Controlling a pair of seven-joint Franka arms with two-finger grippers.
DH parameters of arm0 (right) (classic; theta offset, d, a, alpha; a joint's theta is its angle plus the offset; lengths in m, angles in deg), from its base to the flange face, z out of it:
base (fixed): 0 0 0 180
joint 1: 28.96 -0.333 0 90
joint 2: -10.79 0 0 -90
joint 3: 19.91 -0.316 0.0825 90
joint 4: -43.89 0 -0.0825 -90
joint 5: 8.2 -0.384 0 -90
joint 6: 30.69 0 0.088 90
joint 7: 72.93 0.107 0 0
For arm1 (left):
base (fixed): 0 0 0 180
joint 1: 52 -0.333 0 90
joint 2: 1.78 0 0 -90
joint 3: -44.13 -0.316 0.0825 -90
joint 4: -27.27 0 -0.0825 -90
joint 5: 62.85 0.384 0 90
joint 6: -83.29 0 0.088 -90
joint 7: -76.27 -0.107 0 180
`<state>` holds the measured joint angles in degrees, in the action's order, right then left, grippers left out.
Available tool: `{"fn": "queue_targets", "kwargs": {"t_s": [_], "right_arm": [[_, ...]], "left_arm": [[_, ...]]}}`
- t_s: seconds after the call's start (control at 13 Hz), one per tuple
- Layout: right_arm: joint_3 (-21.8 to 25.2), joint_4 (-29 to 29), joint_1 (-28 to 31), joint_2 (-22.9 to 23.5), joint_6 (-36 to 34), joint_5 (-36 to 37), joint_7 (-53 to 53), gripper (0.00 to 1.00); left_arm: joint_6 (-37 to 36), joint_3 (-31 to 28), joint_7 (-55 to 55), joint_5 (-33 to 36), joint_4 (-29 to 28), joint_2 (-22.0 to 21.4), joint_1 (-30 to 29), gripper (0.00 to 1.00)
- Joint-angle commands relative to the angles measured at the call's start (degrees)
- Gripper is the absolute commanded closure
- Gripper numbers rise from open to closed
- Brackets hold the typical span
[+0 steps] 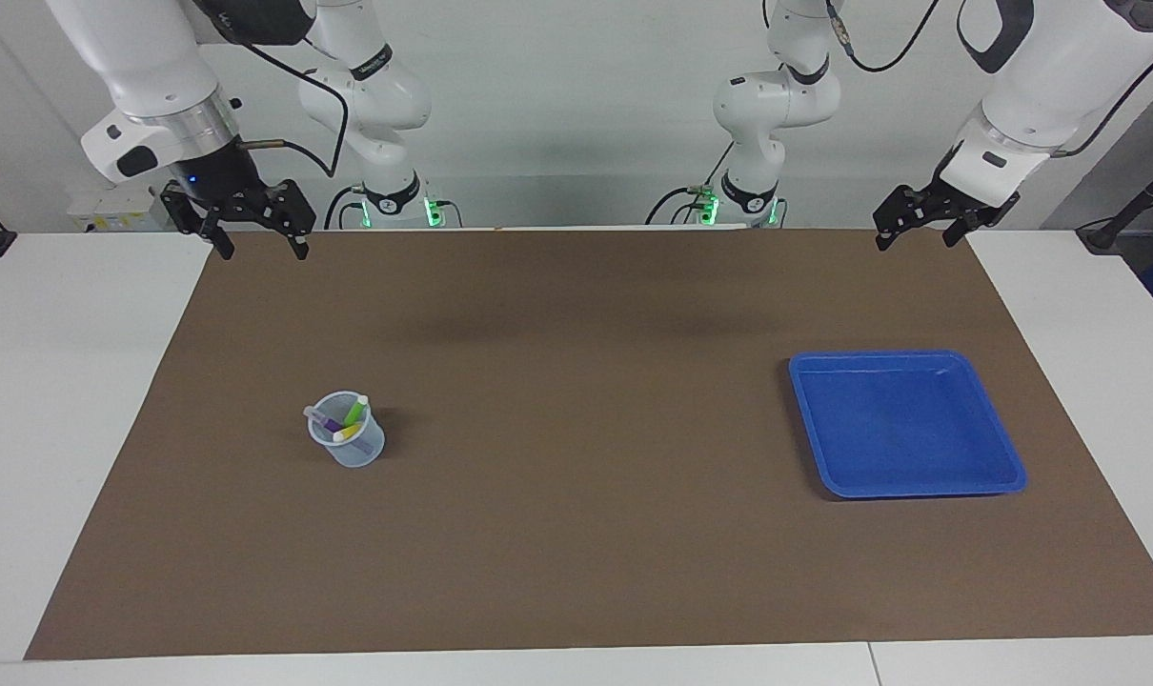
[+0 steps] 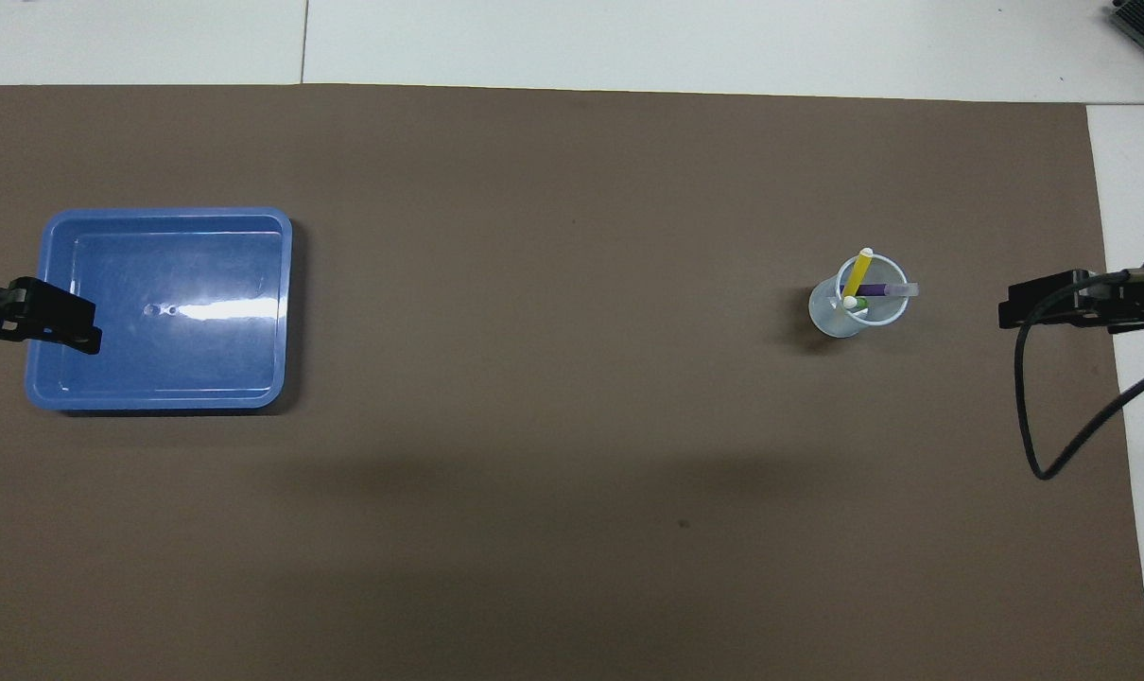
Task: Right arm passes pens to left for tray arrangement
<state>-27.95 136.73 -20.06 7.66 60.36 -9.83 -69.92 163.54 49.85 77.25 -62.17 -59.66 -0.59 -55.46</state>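
Brown matting [image 1: 576, 534] is covering the table, and both arms are waiting raised, jaws apart and empty. Three marker pens [image 1: 346, 420] are standing in a translucent cup [image 1: 348, 448], well below the right gripper [image 1: 250, 241]; it must descend there first, I think, while the left gripper [image 1: 922, 229] is hanging above the blue tray [image 1: 1005, 476].

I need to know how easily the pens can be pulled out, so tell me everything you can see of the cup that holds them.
The cup is small, translucent and bluish, apparently plastic, round, with an open top. It stands upright on the brown mat toward the right arm's end of the table, well apart from the blue tray. Three pens lean loosely inside, purple, green and yellow, their pale ends sticking above the rim. Nothing else touches it.
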Motion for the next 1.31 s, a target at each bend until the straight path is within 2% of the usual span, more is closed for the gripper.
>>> {"fn": "queue_targets", "kwargs": {"t_s": [0.0, 0.46, 0.77, 0.93, 1.23], "right_arm": [[-0.3, -1.4, 0.9, 0.3, -1.6, -1.1, 0.7, 0.00], [-0.3, 0.2, 1.8, -1.9, -1.3, 0.5, 0.1, 0.00], [-0.4, 5.9, 1.7, -4.4, 2.6, 0.4, -10.0, 0.00], [-0.4, 6.3, 2.3, -4.8, 2.0, -0.4, -8.2, 0.00], [-0.2, 6.0, 4.9, -5.0, -3.9, -4.2, -5.7, 0.00]], "left_arm": [[-0.1, -0.1, -0.2, 0.1, -1.7, -1.6, -0.2, 0.00], [1.8, -0.1, -0.3, 0.1, -1.8, -1.6, 0.4, 0.00], [1.9, -0.1, -0.1, 0.1, -2.1, -1.6, -0.1, 0.00], [1.9, -0.1, -0.1, 0.1, -2.1, -1.7, -0.1, 0.00], [1.8, -0.1, -0.1, 0.1, -2.3, -1.7, -0.1, 0.00]]}}
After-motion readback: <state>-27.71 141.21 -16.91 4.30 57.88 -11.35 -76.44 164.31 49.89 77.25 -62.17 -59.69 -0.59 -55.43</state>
